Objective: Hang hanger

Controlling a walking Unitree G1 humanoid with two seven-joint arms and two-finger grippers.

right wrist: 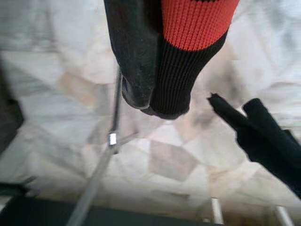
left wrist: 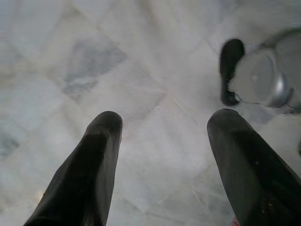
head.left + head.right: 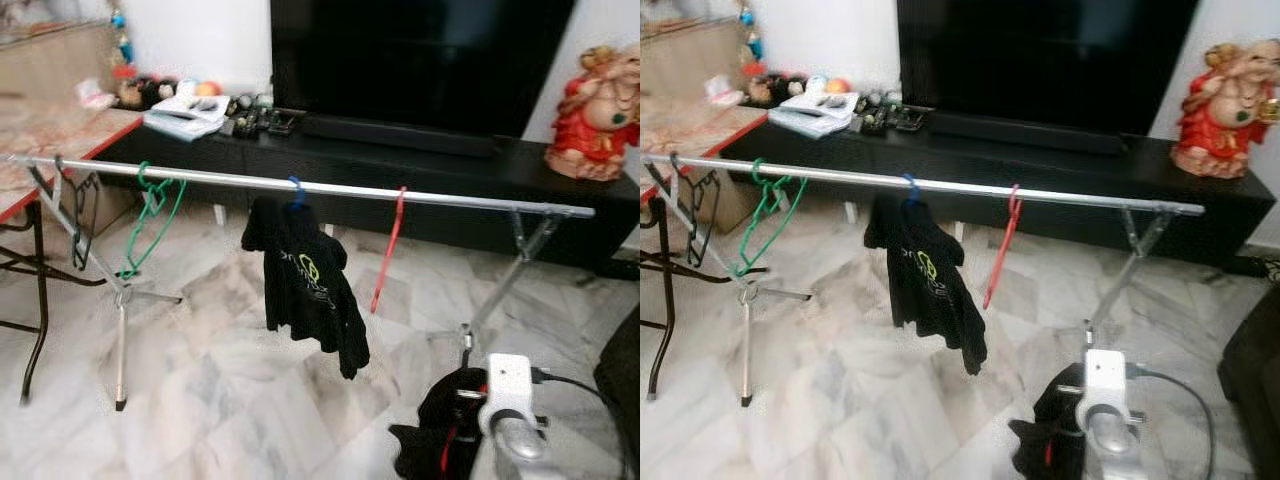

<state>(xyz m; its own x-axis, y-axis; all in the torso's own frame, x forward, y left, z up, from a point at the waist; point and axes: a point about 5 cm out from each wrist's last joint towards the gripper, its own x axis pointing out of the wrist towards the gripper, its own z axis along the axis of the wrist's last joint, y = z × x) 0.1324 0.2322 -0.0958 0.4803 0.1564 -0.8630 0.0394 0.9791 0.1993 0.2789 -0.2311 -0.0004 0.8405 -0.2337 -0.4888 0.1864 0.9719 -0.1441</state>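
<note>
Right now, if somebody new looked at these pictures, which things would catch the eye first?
Probably the long silver rail across the room, with a black T-shirt hanging near its middle, a green hanger toward its left end and a red hanger to the shirt's right. Behind it stands a big dark TV on a low black cabinet, with a red and gold statue at the cabinet's right end.
</note>
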